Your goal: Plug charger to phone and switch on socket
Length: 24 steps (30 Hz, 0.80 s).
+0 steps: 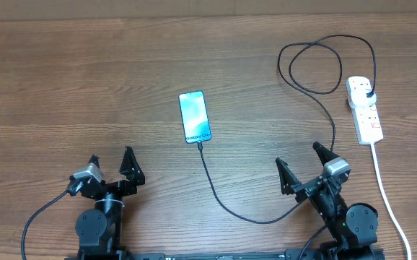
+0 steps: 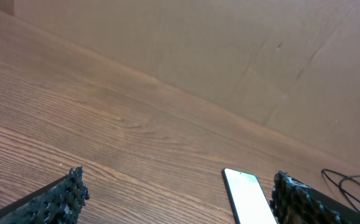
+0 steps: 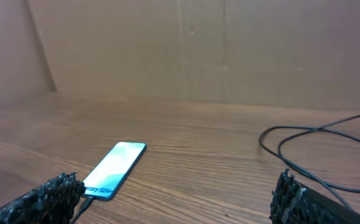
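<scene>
Wood-grain table (image 1: 86, 79) with a cardboard wall (image 3: 230, 50) behind. At centre, a lit phone (image 1: 195, 117), flat, screen up, with the charger (image 1: 219, 195) tip at its near edge; from there black cable past the right gripper (image 1: 298, 154), looped at far right, ending in a plug (image 1: 368, 94) seated in the white socket (image 1: 371, 126). Spread wide and empty, both right and left gripper (image 1: 110, 156), raised at the near edge, well apart from the phone. Switch position too small to tell.

The left claw (image 2: 180, 183) is spread wide, its black, rough-textured fingers (image 2: 58, 200) at the bottom corners, over a brown wood-grain table (image 2: 105, 124). A slim rectangular phone (image 2: 248, 198) with a bright pale screen lies flat just beside the right-hand finger. Thin black cable (image 2: 348, 183) loops at the right edge, before a tan cardboard wall (image 2: 230, 50).
</scene>
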{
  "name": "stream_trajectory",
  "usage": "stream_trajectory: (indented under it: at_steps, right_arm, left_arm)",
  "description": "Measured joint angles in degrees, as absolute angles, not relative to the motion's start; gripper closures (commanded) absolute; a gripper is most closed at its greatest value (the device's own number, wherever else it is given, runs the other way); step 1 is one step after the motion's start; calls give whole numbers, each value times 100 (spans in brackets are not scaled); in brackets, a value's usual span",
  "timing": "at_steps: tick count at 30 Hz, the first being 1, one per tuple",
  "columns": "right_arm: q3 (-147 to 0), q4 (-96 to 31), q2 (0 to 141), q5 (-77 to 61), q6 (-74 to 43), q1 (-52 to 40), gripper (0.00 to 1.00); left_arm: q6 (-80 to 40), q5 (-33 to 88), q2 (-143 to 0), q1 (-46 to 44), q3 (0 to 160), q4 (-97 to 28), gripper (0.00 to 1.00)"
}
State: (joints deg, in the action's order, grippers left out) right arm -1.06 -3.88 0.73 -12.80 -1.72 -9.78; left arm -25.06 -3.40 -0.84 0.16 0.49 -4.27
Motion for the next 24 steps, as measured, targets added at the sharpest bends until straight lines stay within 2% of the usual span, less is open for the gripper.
stream_trajectory:
  at_steps: [24]
  right_arm:
    - [-106,-414,73,-786,-172,-978,0]
  left_arm:
    - [-2506,-342,-84,16,49,-427,0]
